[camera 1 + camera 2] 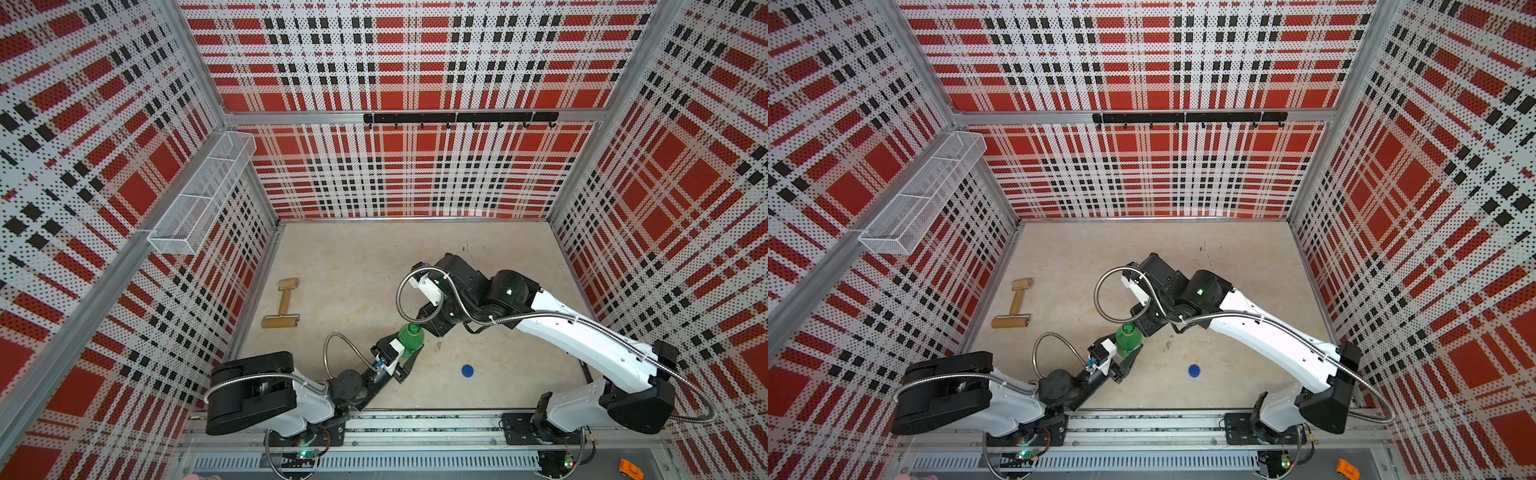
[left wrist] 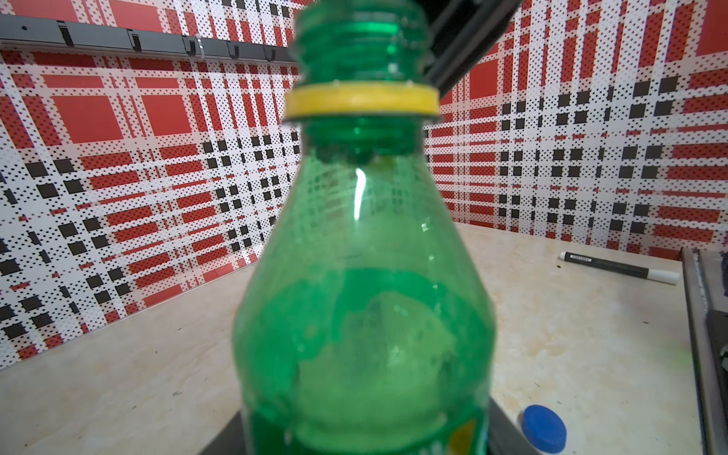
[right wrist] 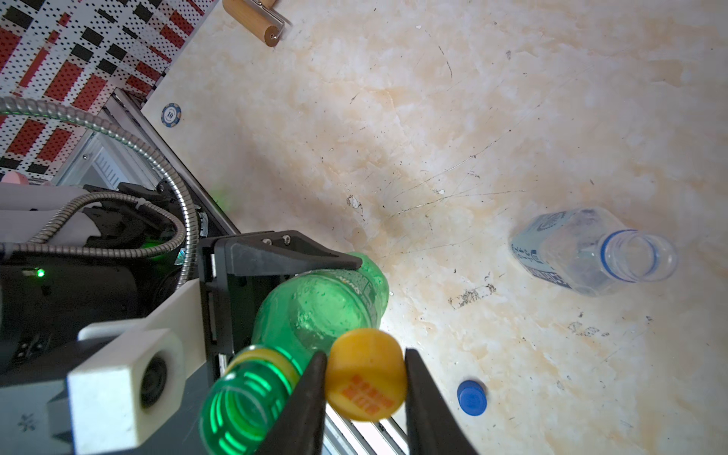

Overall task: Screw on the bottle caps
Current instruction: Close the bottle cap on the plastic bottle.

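The left gripper [image 1: 409, 352] clamps the green bottle [image 1: 411, 337], roughly upright at the near centre of the table [image 1: 365, 257], by its probably light, crushable body, while the right gripper [image 3: 365, 354] pinches the yellow cap [image 3: 366, 380], apparently stiff and smooth, by its sides just beside the open neck.

wooden roller [image 1: 284, 302]: lying on table [image 1: 357, 257] | chip "10" [image 3: 171, 115]: flat, near table edge | marker [image 2: 619, 267]: lying flat

Both top views high overhead, looking steeply down on the whole table [image 1: 353, 257], left wrist view level, very close behind the green bottle [image 2: 362, 295], right wrist view near, angled downward — all four share green bottle and blue cap [image 3: 471, 397].
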Tool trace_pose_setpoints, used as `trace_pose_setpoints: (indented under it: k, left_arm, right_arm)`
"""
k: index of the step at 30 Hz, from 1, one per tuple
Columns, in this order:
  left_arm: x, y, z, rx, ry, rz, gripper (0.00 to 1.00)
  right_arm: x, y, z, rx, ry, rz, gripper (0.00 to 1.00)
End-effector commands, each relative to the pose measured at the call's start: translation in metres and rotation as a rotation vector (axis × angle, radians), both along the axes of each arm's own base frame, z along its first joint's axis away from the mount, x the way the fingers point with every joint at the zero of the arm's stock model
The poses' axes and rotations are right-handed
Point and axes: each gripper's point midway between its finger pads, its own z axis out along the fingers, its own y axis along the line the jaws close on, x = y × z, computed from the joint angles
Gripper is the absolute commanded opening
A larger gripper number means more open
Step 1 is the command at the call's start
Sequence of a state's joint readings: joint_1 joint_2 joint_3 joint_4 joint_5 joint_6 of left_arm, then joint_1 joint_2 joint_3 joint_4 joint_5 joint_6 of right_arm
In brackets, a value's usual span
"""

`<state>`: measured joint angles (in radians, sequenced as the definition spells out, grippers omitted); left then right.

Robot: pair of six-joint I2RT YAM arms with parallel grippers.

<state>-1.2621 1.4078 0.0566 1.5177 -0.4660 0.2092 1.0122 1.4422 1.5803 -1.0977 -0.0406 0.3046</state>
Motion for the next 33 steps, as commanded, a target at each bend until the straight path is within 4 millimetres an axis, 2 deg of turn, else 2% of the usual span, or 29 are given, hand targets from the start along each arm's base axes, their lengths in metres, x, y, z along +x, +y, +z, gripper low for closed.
trace_pose_setpoints:
  k: [1, 8, 13, 17, 20, 23, 33]
  left_arm:
    - [-0.001, 0.001, 0.0, -0.009, 0.004, -0.017, 0.59]
    - [-0.002, -0.001, -0.003, 0.015, -0.012, -0.027, 0.59]
    - [-0.003, -0.005, -0.006, 0.036, -0.019, -0.043, 0.59]
    - [-0.003, -0.009, -0.011, 0.055, -0.019, -0.052, 0.58]
    - [-0.004, -0.012, -0.013, 0.067, -0.023, -0.059, 0.59]
    - [-0.003, -0.014, -0.014, 0.072, -0.025, -0.058, 0.59]
    - [-0.003, -0.012, -0.013, 0.06, -0.016, -0.059, 0.58]
  right_arm:
    - [0.003, -0.003, 0.027, 0.01, -0.069, 0.007, 0.3]
    - [-0.003, -0.011, 0.041, -0.015, -0.071, 0.036, 0.29]
    - [-0.016, 0.001, 0.034, -0.021, -0.019, 0.099, 0.3]
    - [-0.018, 0.004, 0.037, -0.034, -0.023, 0.109, 0.3]
    - [-0.023, 0.009, 0.03, -0.042, 0.006, 0.125, 0.31]
    - [-0.024, 0.009, 0.022, -0.077, 0.015, 0.125, 0.32]
    - [-0.025, 0.0, 0.015, -0.108, 0.027, 0.105, 0.33]
